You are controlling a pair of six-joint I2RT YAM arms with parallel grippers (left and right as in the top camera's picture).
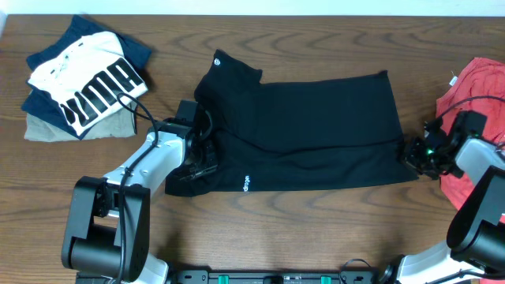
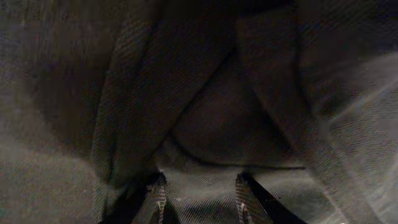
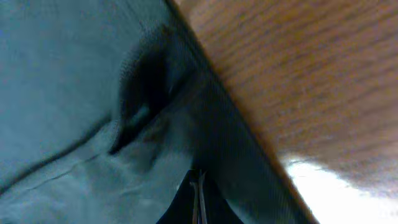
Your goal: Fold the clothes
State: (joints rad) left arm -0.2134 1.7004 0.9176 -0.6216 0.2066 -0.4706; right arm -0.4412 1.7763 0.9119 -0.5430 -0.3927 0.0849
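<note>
The clothes (image 1: 316, 130), a black garment with a small white logo near its upper left corner, lie spread across the middle of the table. My left gripper (image 1: 203, 158) sits at the garment's left edge. In the left wrist view its jaws (image 2: 199, 190) stand partly apart, with a bunched fold of black fabric (image 2: 205, 124) filling the gap between them. At the garment's right edge, my right gripper (image 1: 412, 154) has its fingertips pressed together (image 3: 198, 183) on the dark hem (image 3: 236, 149), with bare wood beyond.
A folded pile topped by a white shirt with black PUMA letters (image 1: 87, 79) lies at the back left. A red T-shirt (image 1: 477, 91) lies at the right edge, just behind my right arm. Bare wooden table (image 1: 316, 229) runs along the front.
</note>
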